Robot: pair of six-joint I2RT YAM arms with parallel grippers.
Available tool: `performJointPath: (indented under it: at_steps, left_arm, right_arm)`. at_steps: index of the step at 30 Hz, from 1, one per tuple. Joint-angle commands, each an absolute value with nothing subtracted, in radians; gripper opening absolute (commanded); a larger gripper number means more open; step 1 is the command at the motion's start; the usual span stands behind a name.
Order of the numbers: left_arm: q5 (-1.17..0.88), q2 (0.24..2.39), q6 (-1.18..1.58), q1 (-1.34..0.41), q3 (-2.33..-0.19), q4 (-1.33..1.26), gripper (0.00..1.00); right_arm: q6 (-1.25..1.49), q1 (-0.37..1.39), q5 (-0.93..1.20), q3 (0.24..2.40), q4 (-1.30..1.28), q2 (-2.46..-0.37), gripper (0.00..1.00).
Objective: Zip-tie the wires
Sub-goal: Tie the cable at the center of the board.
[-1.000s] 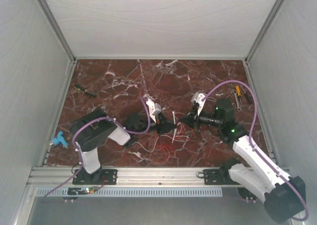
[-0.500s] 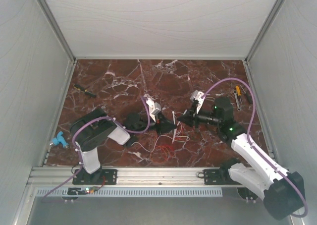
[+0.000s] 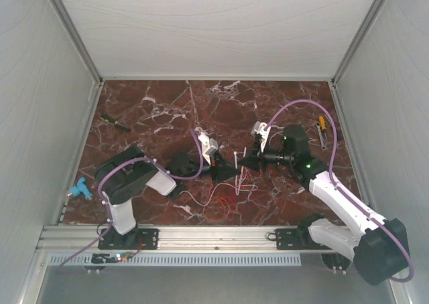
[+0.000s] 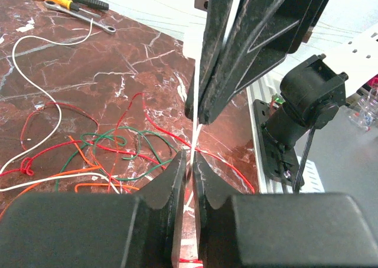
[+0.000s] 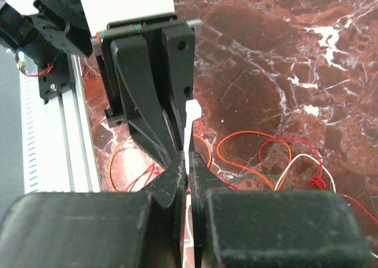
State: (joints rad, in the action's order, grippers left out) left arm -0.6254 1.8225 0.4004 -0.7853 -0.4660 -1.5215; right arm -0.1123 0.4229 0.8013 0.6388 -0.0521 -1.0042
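Right wrist view: my right gripper (image 5: 188, 159) clamps the zip tie (image 5: 190, 123) for handover; my left gripper (image 4: 189, 159) is narrow around it, hold uncertain.

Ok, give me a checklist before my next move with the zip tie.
1. Right tool shut on the zip tie: ok.
2. Left tool gripping the zip tie: cannot tell; a slim gap shows between its jaws.
3. Zip tie looped around the wires: not ok; it hangs in a narrow U below the tools.
4. Wires gathered into a bundle: not ok; they sprawl in loose loops on the table.
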Motion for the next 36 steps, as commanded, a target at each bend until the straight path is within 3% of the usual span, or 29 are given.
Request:
performJointPath:
  at_steps: [1,7,10,36]
  left_arm:
    - [-0.624,1.826,0.400,-0.777,-0.485,-1.640,0.09]
    - [-0.625,1.830,0.398,-0.771,-0.480,-1.641,0.10]
    - [-0.626,1.831,0.392,-0.772,-0.480,-1.641,0.00]
    - [-0.473,1.868,0.122,-0.793,-0.485,-1.622,0.00]
  right_arm:
    - [-0.202,0.404,0.854,0.674,-0.173,-0.984,0.00]
    - [-0.234,0.386,0.873,0.687,-0.230,-0.985,0.00]
    - [-0.203,0.388,0.909,0.689,-0.213,-1.001,0.00]
    - [0.395,0.420,1.212,0.720,-0.183,-1.217,0.00]
